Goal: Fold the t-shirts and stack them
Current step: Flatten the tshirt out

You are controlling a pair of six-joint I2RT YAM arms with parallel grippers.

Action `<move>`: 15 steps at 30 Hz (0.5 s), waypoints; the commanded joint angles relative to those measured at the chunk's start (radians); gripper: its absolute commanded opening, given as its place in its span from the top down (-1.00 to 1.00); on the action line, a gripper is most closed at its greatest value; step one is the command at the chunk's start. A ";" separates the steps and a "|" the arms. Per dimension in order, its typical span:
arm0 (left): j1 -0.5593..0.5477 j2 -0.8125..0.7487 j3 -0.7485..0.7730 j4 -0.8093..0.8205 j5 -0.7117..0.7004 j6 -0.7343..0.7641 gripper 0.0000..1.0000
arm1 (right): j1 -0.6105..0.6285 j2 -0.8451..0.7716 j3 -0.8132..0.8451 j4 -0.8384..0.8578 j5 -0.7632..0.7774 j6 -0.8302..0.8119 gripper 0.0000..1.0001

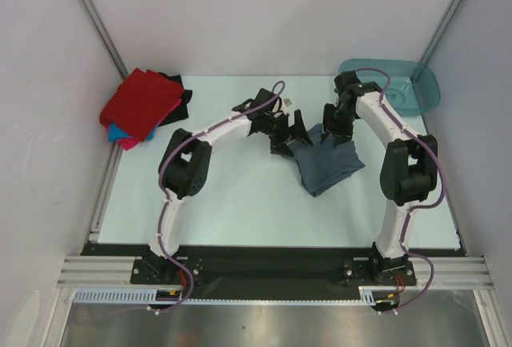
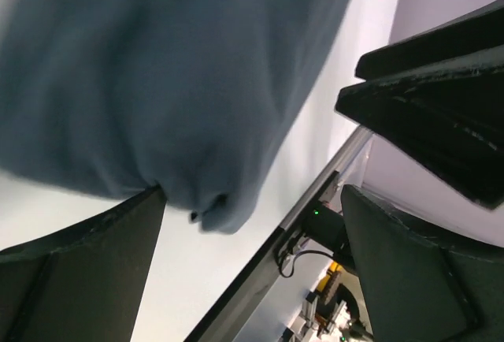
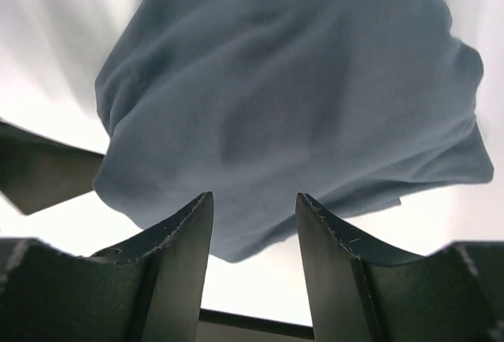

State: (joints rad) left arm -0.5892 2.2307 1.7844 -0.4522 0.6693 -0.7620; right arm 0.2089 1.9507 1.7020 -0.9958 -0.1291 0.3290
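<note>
A crumpled grey-blue cloth t-shirt [image 1: 328, 165] lies on the pale table [image 1: 232, 203], a little in front of the teal plastic tub [image 1: 400, 87]. The left gripper [image 2: 253, 191] is wide open, on the shirt's side away from the tub. The right gripper [image 3: 253, 200], on the tub side, is partly open and holds nothing. A pile of other t-shirts [image 1: 142, 101], red on top, sits far from the tub.

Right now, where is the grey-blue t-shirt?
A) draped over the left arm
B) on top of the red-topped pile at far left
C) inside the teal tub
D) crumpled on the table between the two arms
D: the grey-blue t-shirt lies crumpled on the table between the arms' ends, apart from the red-topped pile and the teal tub.
</note>
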 commanded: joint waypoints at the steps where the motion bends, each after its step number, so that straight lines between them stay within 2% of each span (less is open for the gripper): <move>1: -0.053 0.013 0.049 0.116 0.052 -0.085 -1.00 | 0.001 -0.090 -0.007 -0.021 -0.012 -0.033 -0.04; 8: -0.116 -0.039 0.004 0.046 -0.008 -0.045 -1.00 | -0.002 -0.163 -0.027 -0.026 0.034 -0.033 -0.04; 13: -0.130 -0.085 -0.008 -0.018 -0.121 -0.033 -1.00 | -0.014 -0.254 -0.109 0.011 0.016 -0.022 -0.04; 15: -0.130 -0.082 0.006 -0.094 -0.175 -0.023 -1.00 | -0.016 -0.271 -0.136 0.022 0.008 -0.025 -0.04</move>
State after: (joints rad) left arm -0.7158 2.2299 1.7786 -0.4583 0.5774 -0.8043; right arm 0.1989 1.7363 1.5986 -1.0027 -0.1146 0.3130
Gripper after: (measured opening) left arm 0.996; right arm 0.520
